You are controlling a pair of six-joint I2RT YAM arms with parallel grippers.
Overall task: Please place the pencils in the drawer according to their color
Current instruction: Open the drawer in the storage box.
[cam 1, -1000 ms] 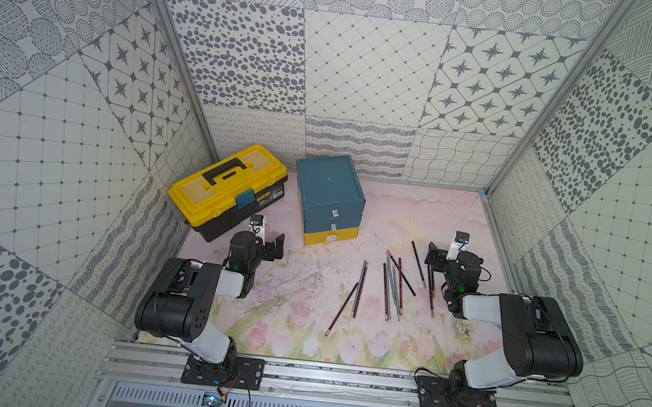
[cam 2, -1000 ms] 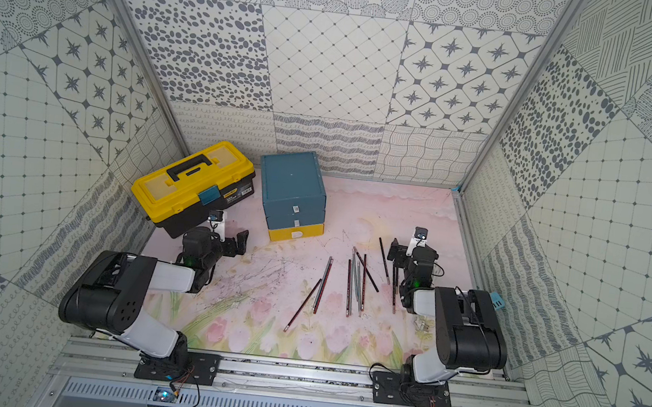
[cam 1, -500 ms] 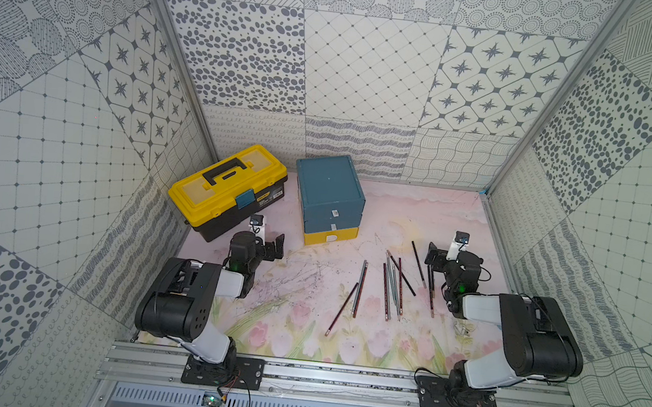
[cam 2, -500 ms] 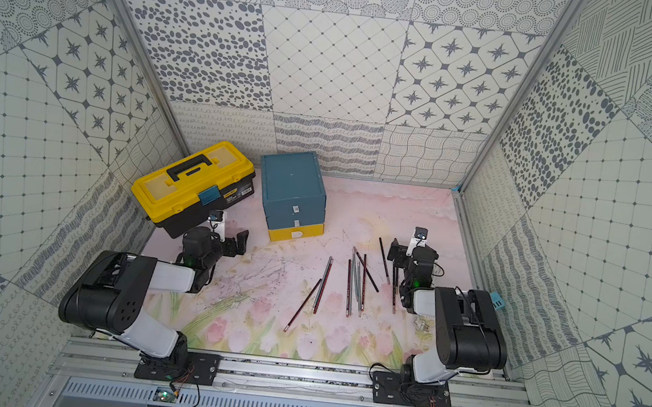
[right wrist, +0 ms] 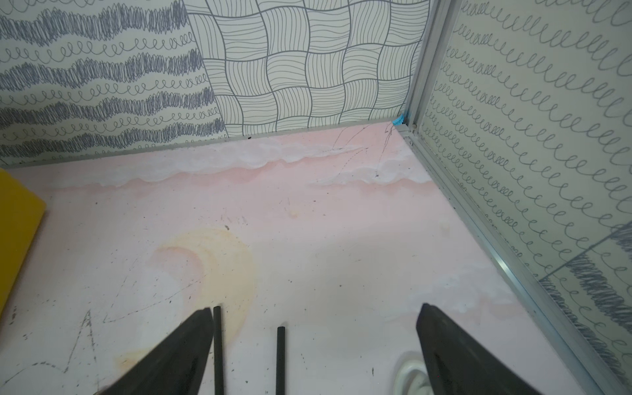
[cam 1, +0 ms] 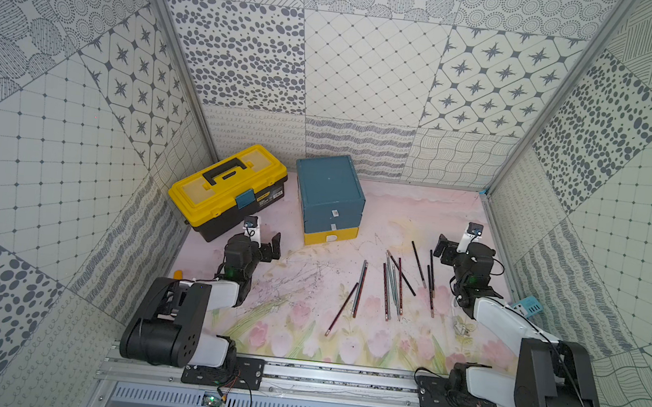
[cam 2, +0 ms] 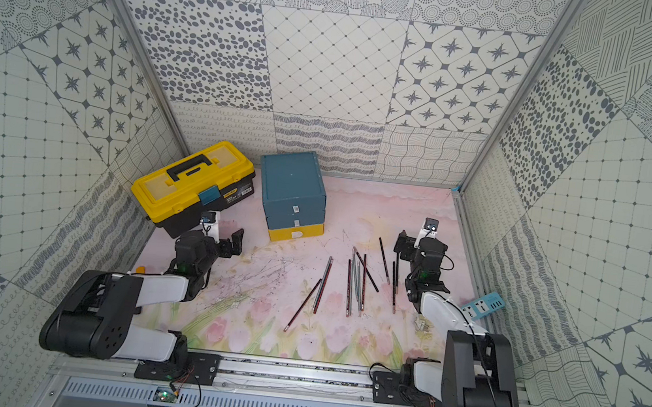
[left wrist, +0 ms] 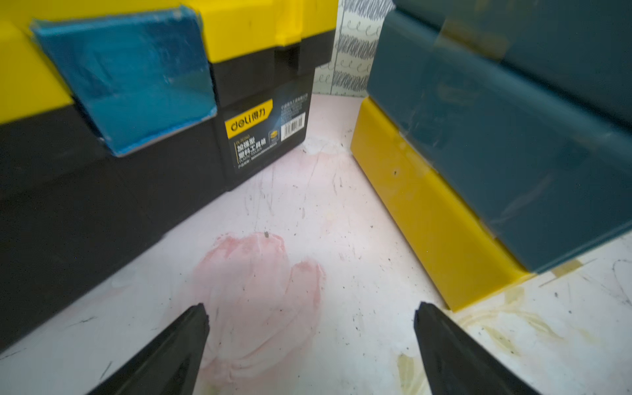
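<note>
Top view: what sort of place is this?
Likely a robot test booth: patterned wall panels enclose a floral mat, the left arm and right arm sit on a metal rail, and pencils lie near a drawer cabinet.

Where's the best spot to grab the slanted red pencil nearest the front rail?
Take the slanted red pencil on its near half, from straight above, closing across its thin shaft. It lies flat on the mat, and its far end runs close to two other pencils, while the near half lies clear.
</note>
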